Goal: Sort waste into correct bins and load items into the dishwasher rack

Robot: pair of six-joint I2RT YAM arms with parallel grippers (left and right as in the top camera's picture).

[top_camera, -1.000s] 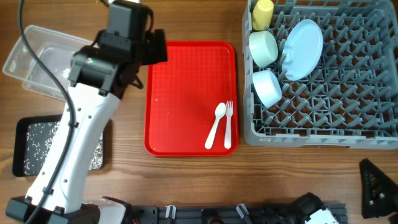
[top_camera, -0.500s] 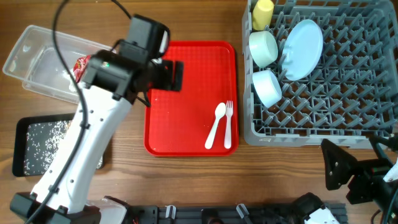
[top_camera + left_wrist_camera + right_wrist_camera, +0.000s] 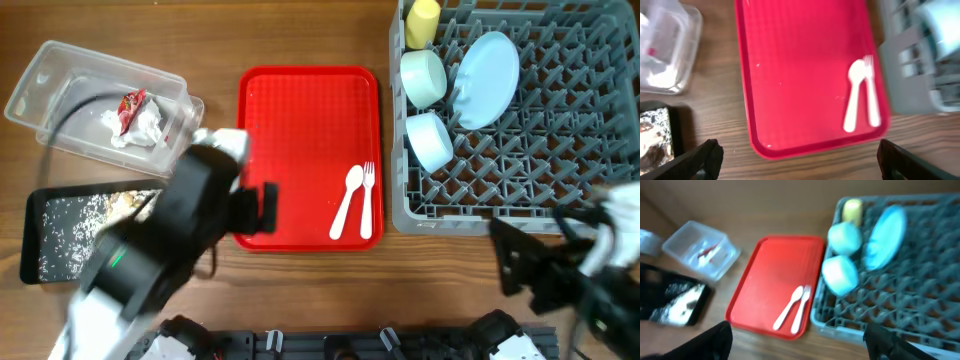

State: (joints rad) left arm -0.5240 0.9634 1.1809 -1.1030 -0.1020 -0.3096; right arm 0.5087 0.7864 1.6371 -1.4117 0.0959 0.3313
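Note:
In the overhead view a white spoon [image 3: 347,201] and fork [image 3: 367,200] lie side by side on the red serving tray [image 3: 300,130]. The grey rack [image 3: 560,190] at the right holds a yellow cup [image 3: 424,22], a green bowl [image 3: 423,77], a blue bowl [image 3: 430,141] and a blue plate [image 3: 487,78]. The clear tub [image 3: 70,90] holds a red wrapper [image 3: 132,102] and a white napkin [image 3: 146,125]. Crumbly scraps [image 3: 75,222] lie in the black tray [image 3: 35,240]. My left gripper [image 3: 258,210] [image 3: 800,161] hangs open over the red tray's front left corner. My right gripper [image 3: 522,262] [image 3: 802,342] is open, in front of the rack.
The left wrist view shows the red tray [image 3: 800,75] with spoon [image 3: 855,95] and fork [image 3: 871,95] below it. The right wrist view looks across the rack [image 3: 910,295], spoon [image 3: 789,308], fork [image 3: 801,308] and the tub [image 3: 700,250]. Bare wood runs along the front edge.
My left arm swung from the tub back toward the front, beside the red tray's corner, uncovering the wrapper and napkin in the tub. My right arm came into view at the front right.

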